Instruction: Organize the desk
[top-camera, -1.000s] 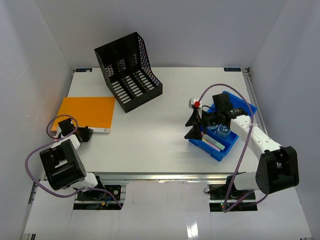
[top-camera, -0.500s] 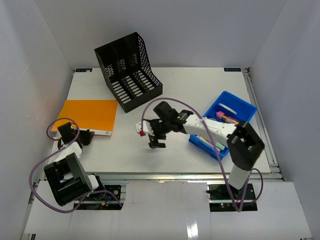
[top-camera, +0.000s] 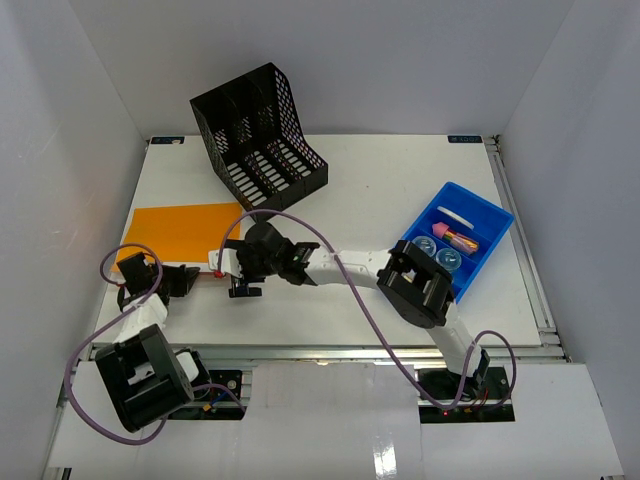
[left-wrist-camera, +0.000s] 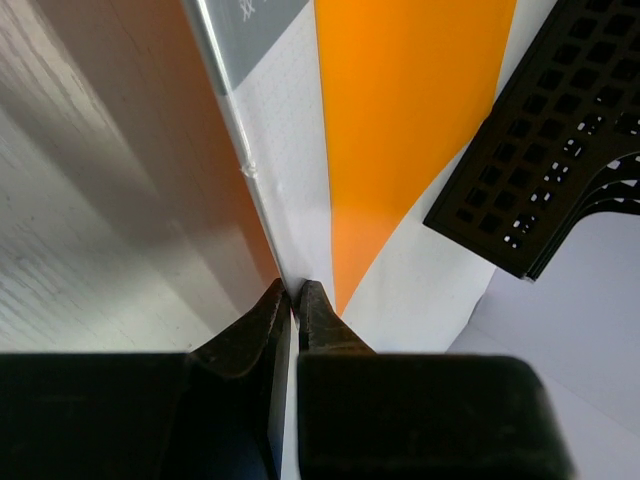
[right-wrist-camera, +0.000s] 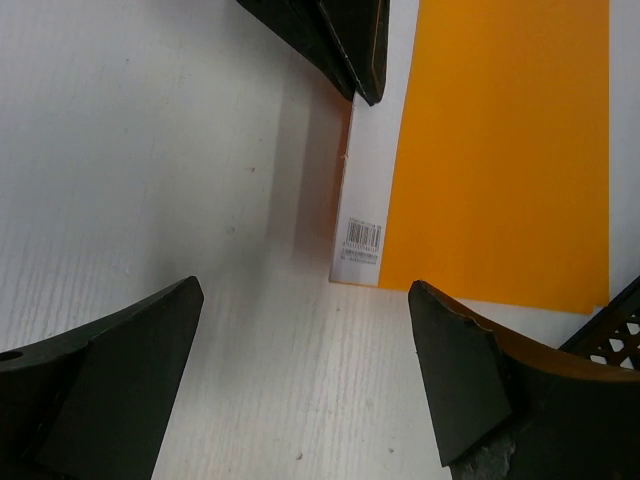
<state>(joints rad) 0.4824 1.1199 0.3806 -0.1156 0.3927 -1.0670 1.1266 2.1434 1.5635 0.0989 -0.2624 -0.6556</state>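
The desk (top-camera: 380, 200) is a flat white top boxed in by pale grey walls, with a metal rail along the front. Most of its middle is bare. On its left side lies an orange book (top-camera: 180, 230), its near edge held up by the left gripper, with its long axis running left to right, roughly along the rail. Its far right corner is just beside the black file rack (top-camera: 258, 135). A white strip with a barcode runs along its near edge.

Both grippers are at the book's near edge. The left gripper (left-wrist-camera: 295, 290) has its tips on that edge, well left of the right corner, pinched almost together. The book's edge is caught between them. The right gripper (right-wrist-camera: 305, 300) is spread wide and empty, with its arm stretched right across the desk. From its wrist view the barcode corner lies just ahead of the jaws and towards the right-hand finger.

My guess is that the book is next to be tidied. The right gripper would need to go forward and a little right to straddle that edge.

The blue bin (top-camera: 455, 250) sits well apart on the right.
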